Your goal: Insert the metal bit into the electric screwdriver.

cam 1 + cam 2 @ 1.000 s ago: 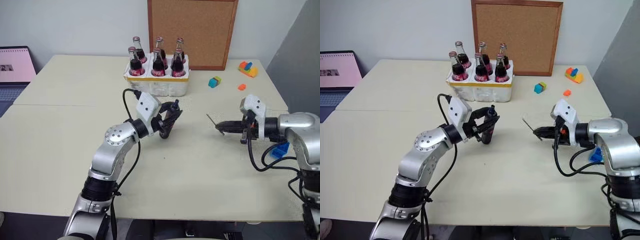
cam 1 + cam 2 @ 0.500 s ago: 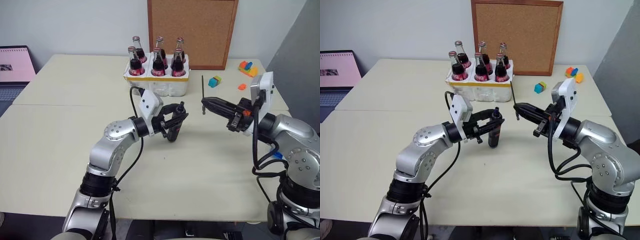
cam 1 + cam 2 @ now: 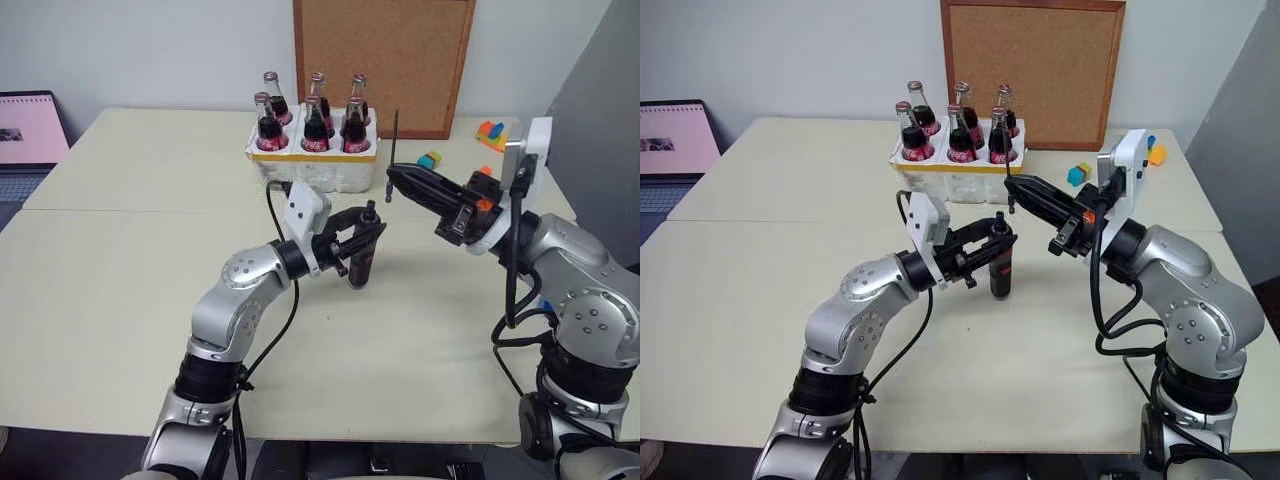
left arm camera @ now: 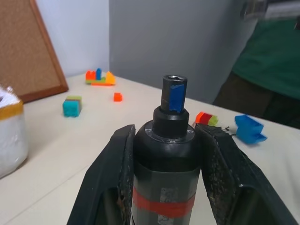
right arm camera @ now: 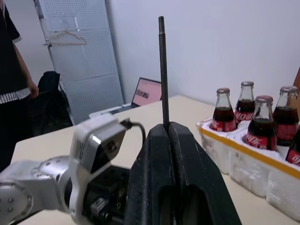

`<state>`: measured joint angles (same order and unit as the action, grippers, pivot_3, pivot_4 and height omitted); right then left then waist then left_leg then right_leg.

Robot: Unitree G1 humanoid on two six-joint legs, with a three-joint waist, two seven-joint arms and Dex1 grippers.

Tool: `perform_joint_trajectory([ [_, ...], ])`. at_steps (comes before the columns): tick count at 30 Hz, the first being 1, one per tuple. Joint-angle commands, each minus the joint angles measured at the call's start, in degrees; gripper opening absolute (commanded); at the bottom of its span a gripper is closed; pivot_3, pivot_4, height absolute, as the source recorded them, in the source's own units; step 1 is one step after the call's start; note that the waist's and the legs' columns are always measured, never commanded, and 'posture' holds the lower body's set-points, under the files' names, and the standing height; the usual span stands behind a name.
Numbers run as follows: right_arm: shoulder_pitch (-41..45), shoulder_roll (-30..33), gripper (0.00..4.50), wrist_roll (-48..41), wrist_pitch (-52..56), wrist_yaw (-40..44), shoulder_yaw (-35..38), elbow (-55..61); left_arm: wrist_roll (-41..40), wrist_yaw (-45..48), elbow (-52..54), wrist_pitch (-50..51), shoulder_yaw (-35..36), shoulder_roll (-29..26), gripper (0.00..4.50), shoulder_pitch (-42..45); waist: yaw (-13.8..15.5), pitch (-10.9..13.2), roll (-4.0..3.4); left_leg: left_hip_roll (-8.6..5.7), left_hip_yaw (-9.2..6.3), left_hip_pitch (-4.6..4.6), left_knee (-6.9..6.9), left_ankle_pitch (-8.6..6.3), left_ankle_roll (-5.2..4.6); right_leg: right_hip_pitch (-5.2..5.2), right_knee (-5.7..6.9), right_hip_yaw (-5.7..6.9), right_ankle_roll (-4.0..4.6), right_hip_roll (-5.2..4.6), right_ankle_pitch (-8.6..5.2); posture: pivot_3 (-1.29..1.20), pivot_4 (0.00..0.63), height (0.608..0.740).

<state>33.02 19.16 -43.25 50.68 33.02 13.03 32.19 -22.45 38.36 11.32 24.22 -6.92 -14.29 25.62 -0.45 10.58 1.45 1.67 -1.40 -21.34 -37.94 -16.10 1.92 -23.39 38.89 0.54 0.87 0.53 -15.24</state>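
Cola bottles (image 3: pixel 314 122) upright in white crate (image 3: pixel 316 166), six compartments filled

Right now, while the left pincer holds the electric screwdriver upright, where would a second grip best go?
Probably its lower black body, below the left pincer, coming in level from the near side. The electric screwdriver stands upright, clamped around its upper body, and its top socket must stay free for the metal bit held by the right pincer.

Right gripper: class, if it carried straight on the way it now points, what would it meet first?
Probably nothing nearby; the right gripper, holding the metal bit, aims past and above the left gripper, toward the far left, though depth is unclear.
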Motion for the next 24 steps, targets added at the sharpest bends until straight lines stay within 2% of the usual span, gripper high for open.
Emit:
perform_joint_trajectory([
  [1,0.5,-2.3,0.0,0.7,-6.6,-1.3,-1.4,-1.0,1.8,0.7,-0.4,-4.3,-0.5,-0.4,1.64,-0.9,0.0,0.0,0.0,0.01,0.0,0.0,0.0,0.0,0.0,0.0,0.0,0.0,0.0,0.0,0.0,0.0,0.15,0.74],
  [10,-1.2,-3.9,0.0,3.6,-15.5,0.8,-6.4,-6.2,2.5,1.5,-1.9,-5.9,-0.8,-0.9,1.64,-1.6,0.0,0.0,0.0,0.01,0.02,0.01,-0.01,0.0,0.0,0.0,0.02,0.0,0.0,0.02,0.0,0.0,0.15,0.74],
  [18,0.1,-0.1,0.0,1.8,-17.0,8.3,-7.1,-11.9,2.0,3.3,-2.9,-6.2,-0.4,-2.3,1.64,-0.7,0.0,0.0,0.0,0.02,0.02,0.05,-0.01,0.0,-0.01,0.01,0.03,0.01,0.0,0.08,0.0,0.0,0.15,0.74],
  [24,0.2,0.6,0.0,3.0,-18.7,10.6,-8.8,-14.0,2.1,3.3,-3.3,-6.3,-0.3,-2.4,1.64,-0.4,-0.1,0.0,0.0,0.06,0.02,0.09,0.01,0.0,-0.01,0.02,0.04,-0.01,0.0,0.14,0.0,0.0,0.15,0.74],
])
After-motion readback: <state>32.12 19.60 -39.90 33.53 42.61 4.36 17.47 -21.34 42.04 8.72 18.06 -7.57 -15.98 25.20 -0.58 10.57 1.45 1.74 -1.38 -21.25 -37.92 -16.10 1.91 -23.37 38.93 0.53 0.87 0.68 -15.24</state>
